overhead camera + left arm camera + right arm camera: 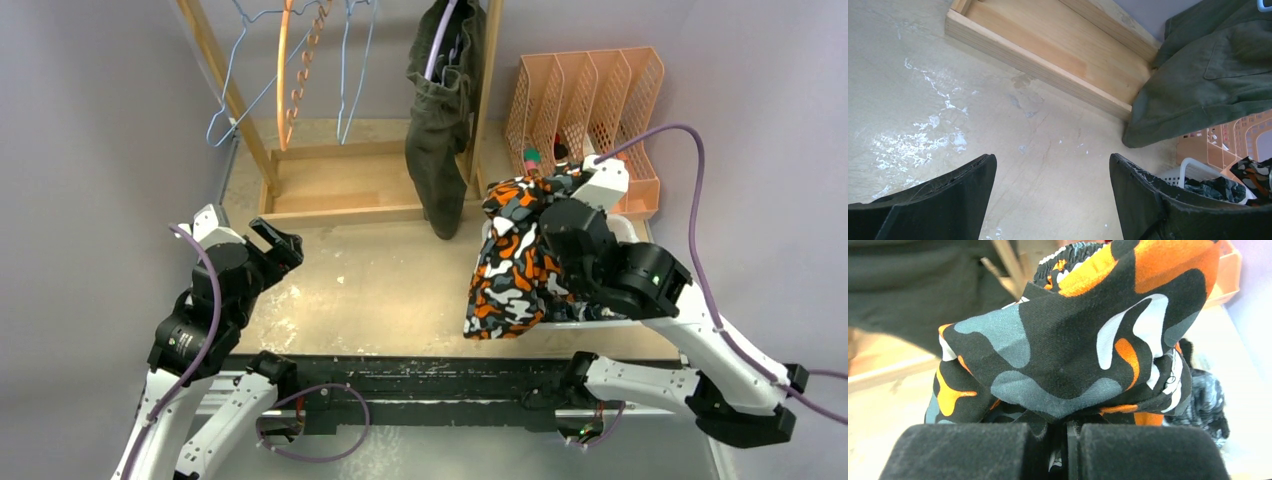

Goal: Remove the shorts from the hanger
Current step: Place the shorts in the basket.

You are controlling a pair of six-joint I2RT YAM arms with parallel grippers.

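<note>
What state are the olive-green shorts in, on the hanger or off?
On: the olive-green shorts hang from a hanger on the wooden rack.

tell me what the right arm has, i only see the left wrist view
observer: the right gripper is shut on the camo shorts, which hang bunched from it.
operator: are the green shorts off yet
observer: no, the green shorts hang on a hanger at the right end of the wooden rack.
operator: anything on the other hangers
observer: no, the hangers to the left on that rack are bare.
</note>
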